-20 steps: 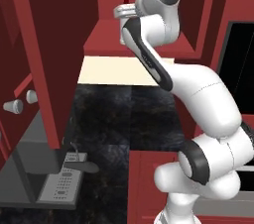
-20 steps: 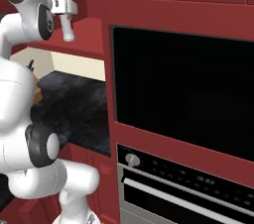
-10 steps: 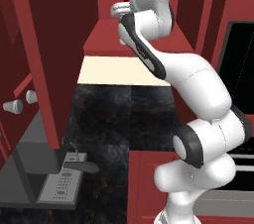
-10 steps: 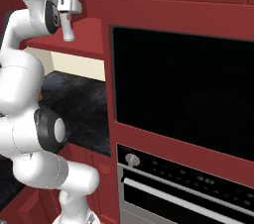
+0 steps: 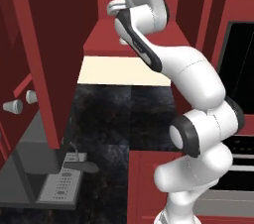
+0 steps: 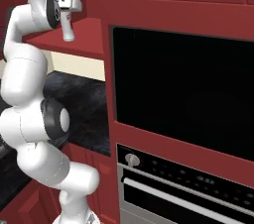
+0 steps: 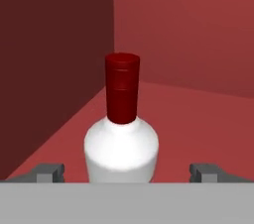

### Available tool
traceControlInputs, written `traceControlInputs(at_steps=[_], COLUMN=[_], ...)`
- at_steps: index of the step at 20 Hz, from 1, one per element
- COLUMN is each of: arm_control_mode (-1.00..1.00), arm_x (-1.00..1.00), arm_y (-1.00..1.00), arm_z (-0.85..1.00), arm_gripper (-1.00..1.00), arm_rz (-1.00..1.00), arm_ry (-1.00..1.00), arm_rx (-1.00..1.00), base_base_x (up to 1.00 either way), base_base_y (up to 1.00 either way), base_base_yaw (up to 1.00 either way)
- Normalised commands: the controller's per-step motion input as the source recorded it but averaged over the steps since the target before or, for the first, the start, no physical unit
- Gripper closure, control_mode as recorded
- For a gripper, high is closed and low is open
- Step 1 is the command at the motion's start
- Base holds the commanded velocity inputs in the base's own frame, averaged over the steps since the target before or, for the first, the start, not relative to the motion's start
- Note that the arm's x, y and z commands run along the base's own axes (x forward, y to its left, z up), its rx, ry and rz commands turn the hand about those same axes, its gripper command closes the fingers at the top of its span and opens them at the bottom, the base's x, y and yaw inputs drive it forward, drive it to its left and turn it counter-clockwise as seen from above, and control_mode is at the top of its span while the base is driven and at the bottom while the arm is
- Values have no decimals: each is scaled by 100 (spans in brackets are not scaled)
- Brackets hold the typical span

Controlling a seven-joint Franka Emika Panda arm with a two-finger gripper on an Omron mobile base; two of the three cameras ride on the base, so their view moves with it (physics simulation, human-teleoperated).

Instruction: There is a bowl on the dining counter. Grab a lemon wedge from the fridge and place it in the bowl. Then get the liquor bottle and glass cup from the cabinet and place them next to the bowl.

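The liquor bottle [image 7: 121,139] stands upright inside the red cabinet [image 7: 188,39], dead centre in the hand view: a round white body with broad shoulders, narrowing to a tall dark red cap with a faint ring around it. It sits on the cabinet's red shelf floor, near the left wall and well forward of the back wall. The bottle's base is cut off at the bottom of the hand view, so where it meets the shelf can't be made out.

The gripper [image 7: 126,172] is wide open, its two grey fingertips [image 7: 49,172] set far apart, one on each side of the bottle's body, with clear space between each tip and the glass. Nothing is held.

From the left base view, the white arm [image 5: 191,84] reaches up and forward into the open upper cabinet [image 5: 124,34], whose red door [image 5: 34,59] hangs open at the left. Below the cabinet runs a cream wall strip and then the black marbled countertop [image 5: 119,114]. In the right base view the gripper [image 6: 67,29] points forward into the same cabinet, just left of the tall black wall oven [image 6: 183,94] with its knob [image 6: 132,159] and handle below.

On the red cabinet doors at the far left of the left base view, two small pale knobs [image 5: 20,101] sit close together.
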Motion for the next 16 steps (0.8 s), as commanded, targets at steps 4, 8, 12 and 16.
traceControlInputs(at_steps=[4,8,12,16], arm_control_mode=[-100,-100,-100,-100], arm_x=[29,24,10,0], arm_y=[0,1,13,27], arm_z=[-20,-12,-2,0], arm_gripper=[-100,-100,-100,100], arm_rz=[0,0,0,0], arm_ry=[0,0,0,0], arm_rx=[0,0,0,0], base_base_x=[0,0,0,0], base_base_y=[0,0,0,0], base_base_yaw=[0,0,0,0])
